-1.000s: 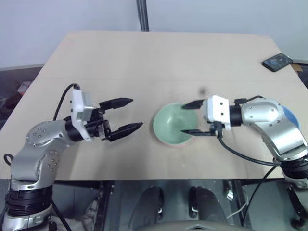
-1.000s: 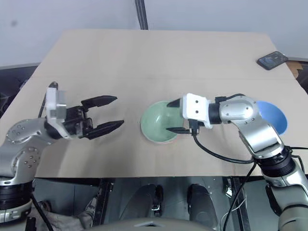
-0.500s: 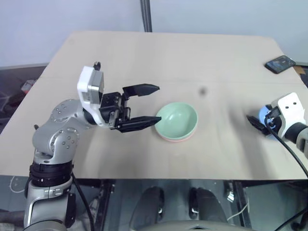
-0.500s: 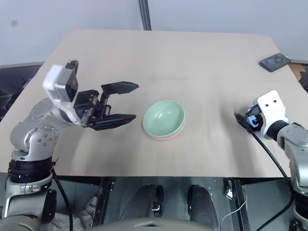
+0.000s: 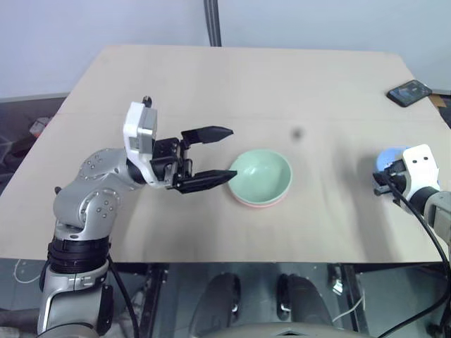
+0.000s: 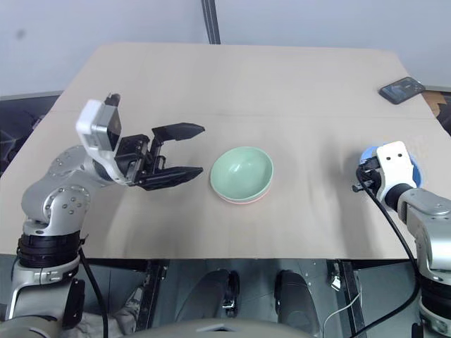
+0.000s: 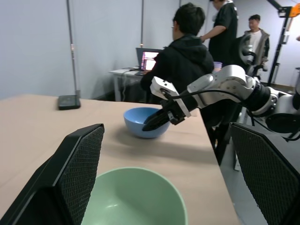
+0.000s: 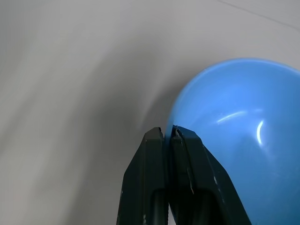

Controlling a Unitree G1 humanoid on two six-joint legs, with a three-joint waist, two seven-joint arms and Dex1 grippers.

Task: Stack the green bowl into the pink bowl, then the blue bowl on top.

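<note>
The green bowl (image 5: 261,174) sits nested in the pink bowl (image 5: 259,203), whose rim shows just beneath it, near the middle of the table. My left gripper (image 5: 231,152) is open, level, with its fingertips close to the green bowl's left side. The blue bowl (image 5: 386,156) stands at the table's right side. My right gripper (image 8: 167,132) is shut on the left rim of the blue bowl (image 8: 243,126), one finger outside and one inside. The left wrist view shows the green bowl (image 7: 136,199) between my open fingers and the blue bowl (image 7: 140,123) beyond it.
A black phone (image 5: 406,91) lies at the table's far right corner. Several people stand and sit at a desk with a laptop (image 7: 149,58) beyond the table's right end. A pole (image 5: 212,22) rises behind the far edge.
My right gripper left the green bowl, swung right to the blue bowl and shut on its rim. My left gripper came in toward the green bowl's left side and stayed open.
</note>
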